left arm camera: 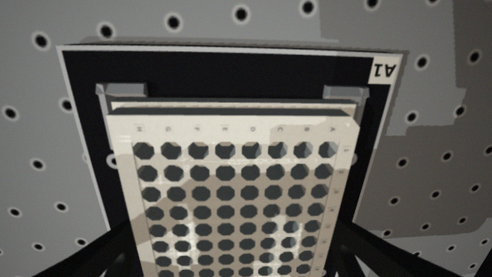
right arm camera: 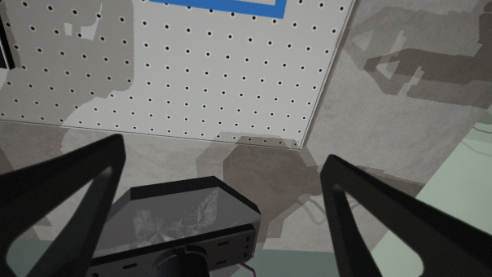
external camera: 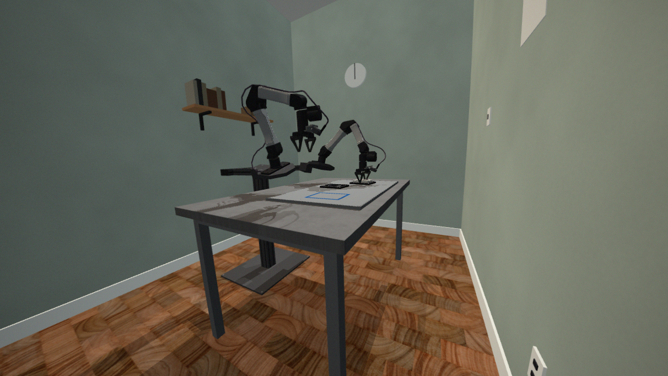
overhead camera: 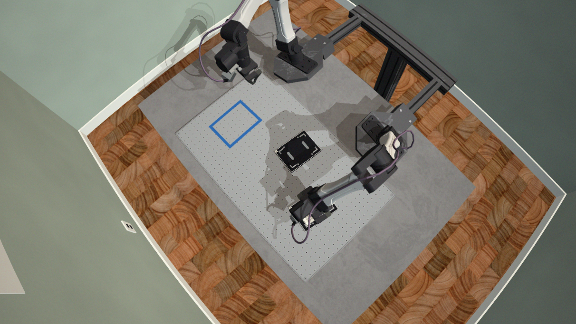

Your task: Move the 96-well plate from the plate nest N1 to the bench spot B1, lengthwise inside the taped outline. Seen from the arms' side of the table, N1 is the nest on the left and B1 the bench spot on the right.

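The cream 96-well plate [left arm camera: 240, 122] sits in the black nest N1 [left arm camera: 228, 73] [external camera: 362, 182], its A1 end toward the label. My left gripper [left arm camera: 235, 226] [external camera: 362, 179] is open, low over the plate, with one finger along each long side. In the top view the arm hides most of the plate and the fingertips. My right gripper [right arm camera: 230, 155] [external camera: 304, 150] is open and empty, high above the table, near the perforated board's corner. The blue taped outline [overhead camera: 225, 114] [external camera: 322, 198] [right arm camera: 228, 6] of B1 lies on the board with nothing inside it.
A second black nest [overhead camera: 298, 151] [external camera: 334, 186], empty, lies on the perforated board [overhead camera: 249, 173] between N1 and the outline. The right arm's dark base [right arm camera: 175, 216] shows below the right gripper. The left arm reaches over the board to N1.
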Tool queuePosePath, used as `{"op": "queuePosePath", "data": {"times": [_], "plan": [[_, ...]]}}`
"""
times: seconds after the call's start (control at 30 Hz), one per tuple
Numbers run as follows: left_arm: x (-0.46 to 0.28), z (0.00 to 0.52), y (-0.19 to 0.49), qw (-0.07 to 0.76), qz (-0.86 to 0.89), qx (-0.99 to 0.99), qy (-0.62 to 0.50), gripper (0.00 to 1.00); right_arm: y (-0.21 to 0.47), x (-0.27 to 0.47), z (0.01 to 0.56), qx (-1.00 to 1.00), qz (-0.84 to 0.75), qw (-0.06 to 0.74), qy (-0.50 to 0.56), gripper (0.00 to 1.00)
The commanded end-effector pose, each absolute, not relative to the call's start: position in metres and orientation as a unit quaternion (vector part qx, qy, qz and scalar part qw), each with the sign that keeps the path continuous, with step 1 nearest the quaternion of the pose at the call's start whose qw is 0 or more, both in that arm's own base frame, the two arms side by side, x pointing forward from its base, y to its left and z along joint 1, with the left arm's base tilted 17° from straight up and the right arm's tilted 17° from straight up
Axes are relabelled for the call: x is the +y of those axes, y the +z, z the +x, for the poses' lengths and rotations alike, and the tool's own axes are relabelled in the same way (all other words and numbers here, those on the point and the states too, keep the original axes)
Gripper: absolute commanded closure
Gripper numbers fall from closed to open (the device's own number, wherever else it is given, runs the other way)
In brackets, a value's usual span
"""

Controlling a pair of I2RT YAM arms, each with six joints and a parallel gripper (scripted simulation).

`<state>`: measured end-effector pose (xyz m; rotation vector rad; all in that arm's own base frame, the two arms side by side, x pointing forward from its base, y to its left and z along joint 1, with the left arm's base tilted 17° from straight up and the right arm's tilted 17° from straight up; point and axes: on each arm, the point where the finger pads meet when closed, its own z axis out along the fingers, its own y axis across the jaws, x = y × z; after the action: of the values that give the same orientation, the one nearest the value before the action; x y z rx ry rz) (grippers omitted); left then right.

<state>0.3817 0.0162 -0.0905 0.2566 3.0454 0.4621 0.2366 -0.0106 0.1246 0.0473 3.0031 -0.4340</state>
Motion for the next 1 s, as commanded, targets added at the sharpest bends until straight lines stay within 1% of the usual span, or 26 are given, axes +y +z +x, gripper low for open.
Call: {"op": "queuePosePath", "data": {"times": [0.0, 0.53, 0.57, 0.97], "plan": [[0.0165, 0.3907, -0.0788, 0.050, 0.082, 0.984, 0.147, 0.00, 0.1164, -0.0128, 0.2264, 0.988, 0.014, 0.029, -0.150, 0.00], [0.0165, 0.3883, -0.0798, 0.047, 0.082, 0.985, 0.147, 0.00, 0.1164, -0.0128, 0.2264, 0.988, 0.014, 0.029, -0.150, 0.00], [0.0165, 0.3883, -0.0798, 0.047, 0.082, 0.985, 0.147, 1.00, 0.1164, -0.0128, 0.2264, 0.988, 0.014, 0.029, -0.150, 0.00], [0.0154, 0.3854, -0.0873, 0.035, 0.083, 0.985, 0.149, 1.00, 0.1164, -0.0128, 0.2264, 0.988, 0.014, 0.029, -0.150, 0.00]]}}
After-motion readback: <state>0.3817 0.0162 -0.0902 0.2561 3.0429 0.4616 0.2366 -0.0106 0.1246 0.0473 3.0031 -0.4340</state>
